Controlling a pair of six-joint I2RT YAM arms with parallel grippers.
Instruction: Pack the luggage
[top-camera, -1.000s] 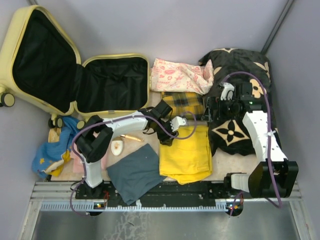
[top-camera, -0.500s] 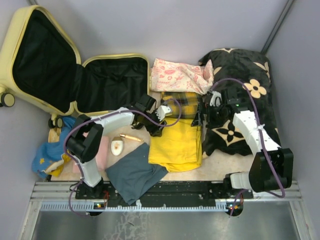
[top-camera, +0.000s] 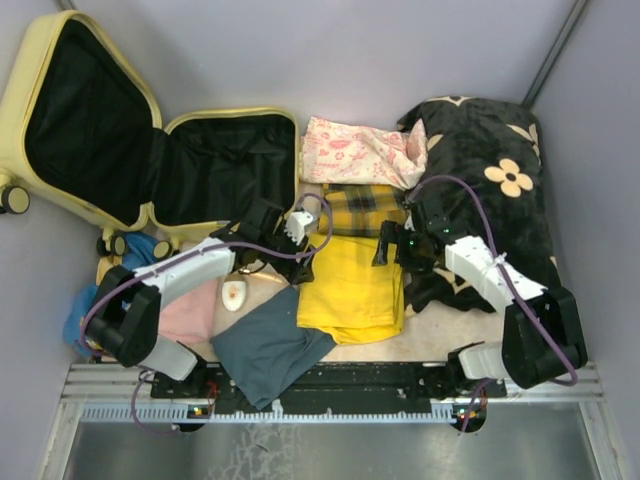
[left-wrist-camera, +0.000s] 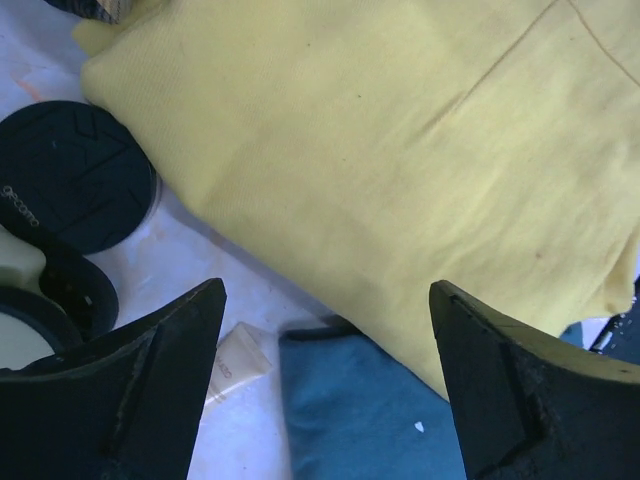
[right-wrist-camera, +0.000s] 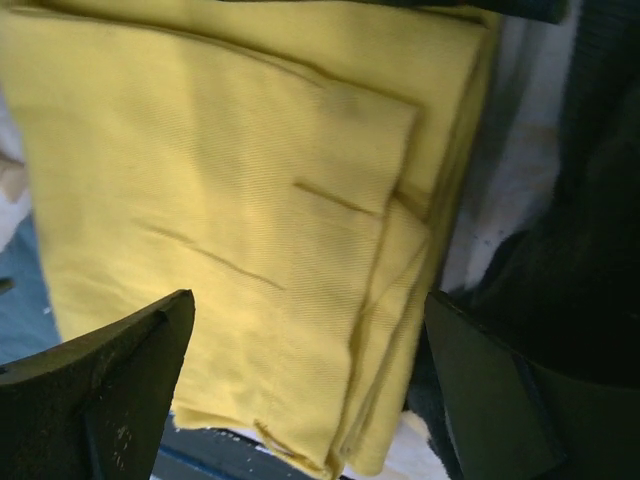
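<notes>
The pale yellow luggage (top-camera: 228, 116) lies open at the back left, its black lining bare in both halves. A folded yellow cloth (top-camera: 350, 290) lies on the table in front of it, also in the left wrist view (left-wrist-camera: 380, 150) and the right wrist view (right-wrist-camera: 230, 200). My left gripper (top-camera: 302, 260) is open and empty at the cloth's left edge (left-wrist-camera: 325, 300), over the grey-blue cloth. My right gripper (top-camera: 387, 250) is open and empty above the cloth's right edge (right-wrist-camera: 308, 300). Neither gripper holds the cloth.
A yellow-black plaid cloth (top-camera: 365, 208) and a pink patterned cloth (top-camera: 360, 150) lie behind the yellow one. The black flower-motif cloth (top-camera: 500, 190) fills the right. A grey-blue cloth (top-camera: 270, 345), pink cloth (top-camera: 190, 312), blue cloth (top-camera: 95, 312), small white item (top-camera: 233, 294), beige tube (left-wrist-camera: 235, 362) and black discs (left-wrist-camera: 70, 175) lie front left.
Both grippers have moved left, the right one also nearer. The yellow cloth has shifted left. The right gripper has come off the black cloth to the yellow cloth's right edge.
</notes>
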